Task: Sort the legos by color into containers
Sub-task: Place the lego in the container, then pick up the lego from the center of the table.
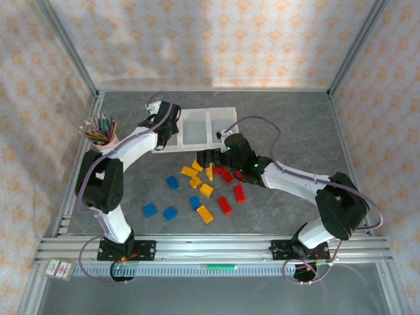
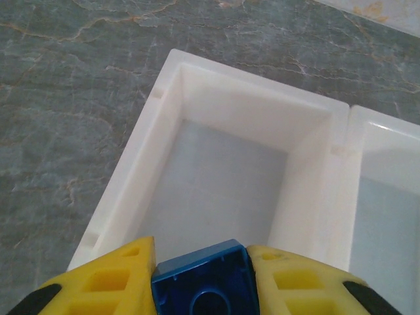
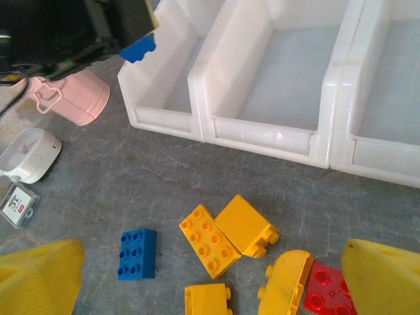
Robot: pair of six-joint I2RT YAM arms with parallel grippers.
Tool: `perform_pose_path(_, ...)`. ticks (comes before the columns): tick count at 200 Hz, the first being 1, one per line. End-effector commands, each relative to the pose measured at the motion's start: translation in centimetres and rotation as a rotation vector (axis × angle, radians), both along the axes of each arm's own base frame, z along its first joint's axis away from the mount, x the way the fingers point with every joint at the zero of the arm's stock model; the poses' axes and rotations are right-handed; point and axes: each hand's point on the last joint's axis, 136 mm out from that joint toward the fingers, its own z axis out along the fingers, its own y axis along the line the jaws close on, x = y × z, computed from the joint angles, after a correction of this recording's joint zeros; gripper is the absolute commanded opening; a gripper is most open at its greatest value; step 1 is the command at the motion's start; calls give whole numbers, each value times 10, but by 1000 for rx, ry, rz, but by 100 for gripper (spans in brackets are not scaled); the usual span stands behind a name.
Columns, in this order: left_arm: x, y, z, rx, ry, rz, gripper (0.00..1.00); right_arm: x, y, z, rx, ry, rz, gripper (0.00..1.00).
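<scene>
My left gripper is shut on a small blue brick and hangs over the leftmost white bin, whose inside shows no bricks. From the right wrist view that same blue brick sits above the left bin, with the middle bin and right bin beside it. My right gripper stands open, well above loose legos: a blue brick, yellow bricks and a red one. In the top view, blue, yellow and red bricks lie scattered.
A pink cup of pencils stands left of the bins, close to the left arm. A small white round object and a little tag lie near it. Metal frame rails border the table.
</scene>
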Motion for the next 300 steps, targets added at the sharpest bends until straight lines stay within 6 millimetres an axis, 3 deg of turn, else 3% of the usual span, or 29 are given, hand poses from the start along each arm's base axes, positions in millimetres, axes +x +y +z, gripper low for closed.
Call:
perform_pose_path(1, 18, 6, 2, 30, -14, 8, 30, 10, 4, 16, 4, -49, -17, 100)
perform_pose_path(40, 26, 2, -4, 28, 2, -13, 51, 11, 1, 20, -16, -66, -24, 100)
perform_pose_path(102, 5, 3, 21, 8, -12, -39, 61, -2, -7, 31, -7, -63, -3, 100)
perform_pose_path(129, -22, -12, 21, -63, -6, -95, 64, -14, -14, 24, -6, -27, 3, 100)
perform_pose_path(169, -82, -24, 13, -61, 26, -122, 68, -33, -18, 5, 9, 43, 36, 100)
perform_pose_path(230, -166, -35, -29, -122, 116, -101, 78, -58, -12, -30, 15, 126, 80, 100)
perform_pose_path(265, -189, -46, -57, -163, 169, -108, 83, -67, -3, -42, -8, 131, 93, 100)
perform_pose_path(300, -195, -54, -78, -155, 211, -107, 83, -65, -1, -44, -5, 126, 90, 100)
